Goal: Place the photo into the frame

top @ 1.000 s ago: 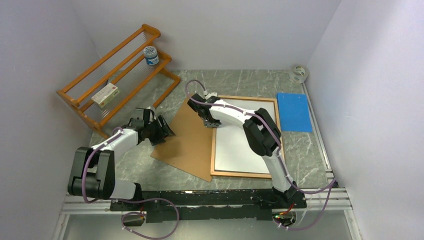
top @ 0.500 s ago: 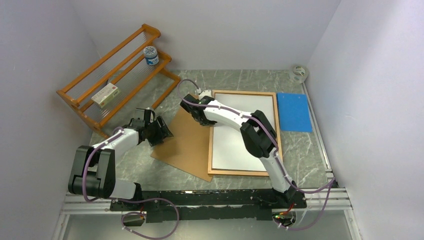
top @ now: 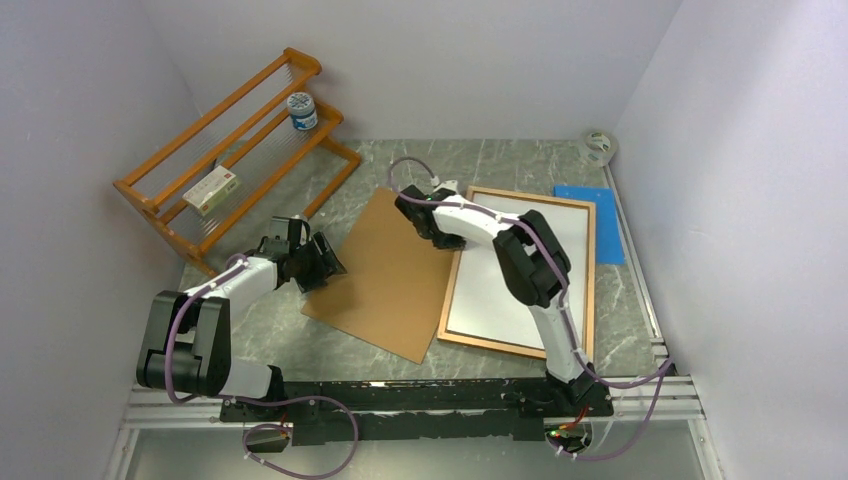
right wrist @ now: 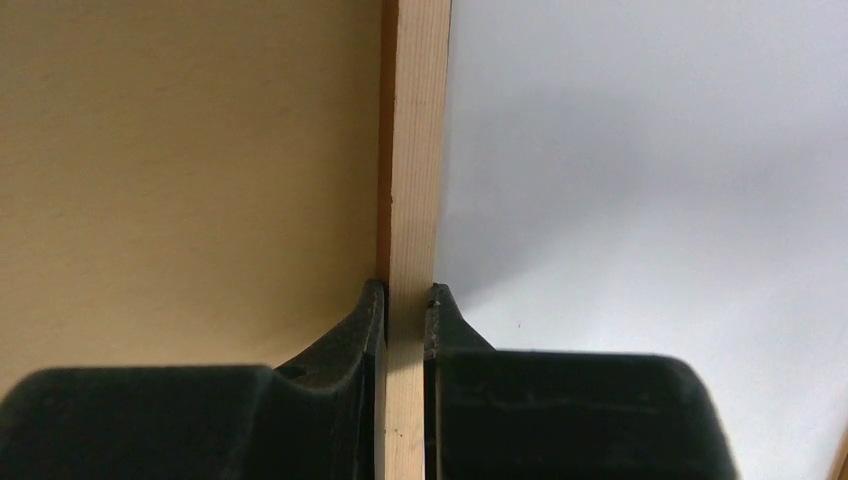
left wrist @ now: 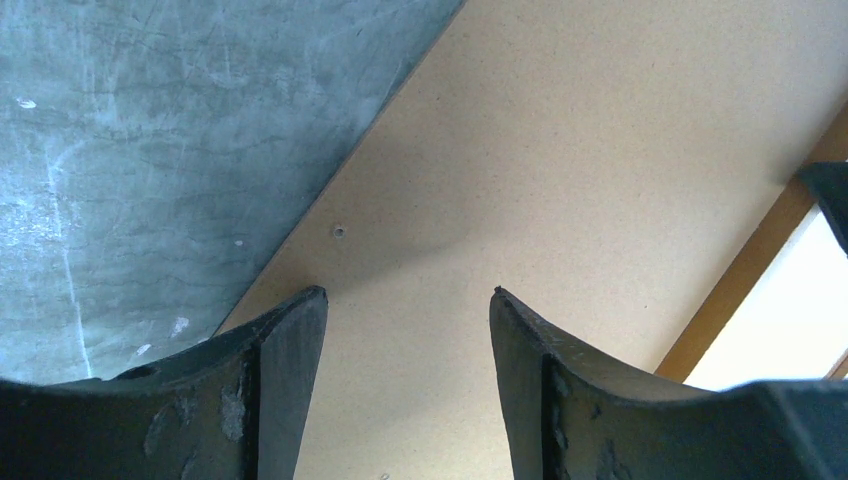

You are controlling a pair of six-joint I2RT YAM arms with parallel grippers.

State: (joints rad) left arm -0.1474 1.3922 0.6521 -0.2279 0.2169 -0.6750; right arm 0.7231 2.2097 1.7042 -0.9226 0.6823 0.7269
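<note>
Green-grey marble covered the table (top: 620,300) between pale walls. At its back left stood an orange rack (top: 172,165) with a jar (top: 301,110) and a small box (top: 211,189) on its shelves. A roll of tape (top: 598,146) sat in the far right corner.

My right pincer (top: 447,240) was clamped on the frame (top: 515,347), near its far left corner. From the right wrist, my right pincer (right wrist: 405,300) had one finger on each side of the pale wooden rail (right wrist: 415,150), both pressed against it. The frame lay skewed on the right half of the table, its far end leaning to the right. Its far right corner covered part of a blue sheet (top: 605,230).

The photo (top: 490,305) lay inside the frame's border with its white side up. From the right wrist it was the plain white field (right wrist: 650,200) to the right of the rail.

A brown board (top: 390,275) lay flat just left of the frame, and the right wrist showed it (right wrist: 180,150) right beside the rail.

My left pincer (top: 325,262) hung over the board's left corner with its jaws apart and nothing between them. From the left wrist, my left pincer (left wrist: 408,300) framed bare board (left wrist: 560,150), with the table (left wrist: 150,130) to the left. The frame's rail (left wrist: 750,270) and a patch of the photo (left wrist: 790,320) showed at the right edge.
</note>
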